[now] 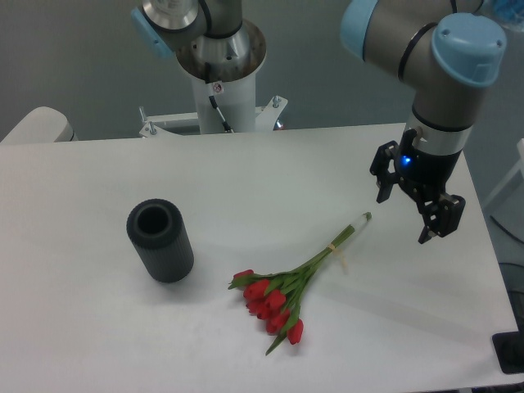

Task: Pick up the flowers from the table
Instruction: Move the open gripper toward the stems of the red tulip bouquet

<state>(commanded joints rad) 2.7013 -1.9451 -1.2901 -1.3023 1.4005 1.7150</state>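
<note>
Lying flat on the table (98,327), the flowers (295,286) rest below and left of the gripper (405,219), stem ends nearest it. Gripper jaws spread apart, holding nothing. Vase (160,240) stands farther left, upright.

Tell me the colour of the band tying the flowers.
Pale yellowish band around the flowers, seen in the fixed camera.

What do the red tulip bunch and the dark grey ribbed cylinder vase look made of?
Red tulip bunch: probably artificial plastic or fabric; the colours look very uniform, though it could be real. Dark grey ribbed cylinder vase: matte, likely plastic or rubber, with fine ribs and no glare.
</note>
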